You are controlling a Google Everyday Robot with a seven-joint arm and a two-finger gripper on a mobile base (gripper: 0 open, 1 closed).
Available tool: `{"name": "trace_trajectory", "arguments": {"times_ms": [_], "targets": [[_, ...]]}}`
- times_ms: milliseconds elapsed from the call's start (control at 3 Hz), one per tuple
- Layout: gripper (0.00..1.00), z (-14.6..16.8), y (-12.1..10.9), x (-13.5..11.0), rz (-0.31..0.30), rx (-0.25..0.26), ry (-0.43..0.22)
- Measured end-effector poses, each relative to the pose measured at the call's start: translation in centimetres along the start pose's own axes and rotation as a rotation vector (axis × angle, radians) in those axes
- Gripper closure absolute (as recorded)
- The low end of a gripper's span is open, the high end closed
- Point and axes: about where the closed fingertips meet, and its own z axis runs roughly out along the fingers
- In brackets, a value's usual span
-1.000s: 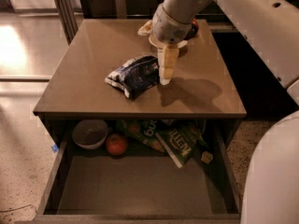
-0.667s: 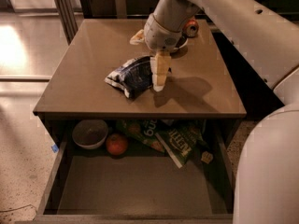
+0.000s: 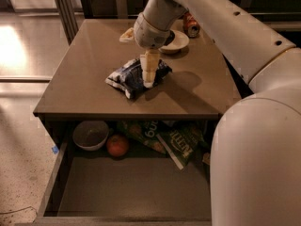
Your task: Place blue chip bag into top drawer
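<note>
**Operator:** Change since the earlier frame: the blue chip bag [image 3: 128, 78] has not shifted. The hand [image 3: 149, 81] has moved from beside the bag's far edge to directly over its middle, pointing down at a slant, with its tip at the foil.

**Inspector:** State the bag's position and the hand's condition.

**Operator:** The bag lies crumpled near the centre of the tabletop [image 3: 80, 84], not lifted. The hand is open and not yet gripping. Contact with the foil appears likely but is not confirmed.

**Inspector:** Meaning for the task?

**Operator:** Judged as the approach complete and the grasp stage in hand. Lift and transfer are not yet done. The top drawer [image 3: 127, 192] stands pulled out below the tabletop's front edge, with its front floor bare, so a drop zone is available.

**Inspector:** Other contents?

**Operator:** At the drawer's rear are a grey bowl [image 3: 90, 134], a red round fruit [image 3: 117, 145] just beside it, and green chip bags [image 3: 181, 145] to the right. Behind the hand on the tabletop are a white dish [image 3: 178, 41] and a can [image 3: 191, 25].

**Inspector:** Legible writing?

**Operator:** The blue bag shows white patches and lettering, but no word is readable. The green bags carry large white lettering, and the brand cannot be confirmed. The can's label is unreadable.
</note>
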Motion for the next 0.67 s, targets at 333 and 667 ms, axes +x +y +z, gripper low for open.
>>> {"name": "trace_trajectory", "arguments": {"times_ms": [333,667], "targets": [[0.00,0.0,-0.1,0.0,0.000,0.001,0.000],[0.00,1.1,-0.1,-0.3,-0.013,-0.014,-0.010]]}}
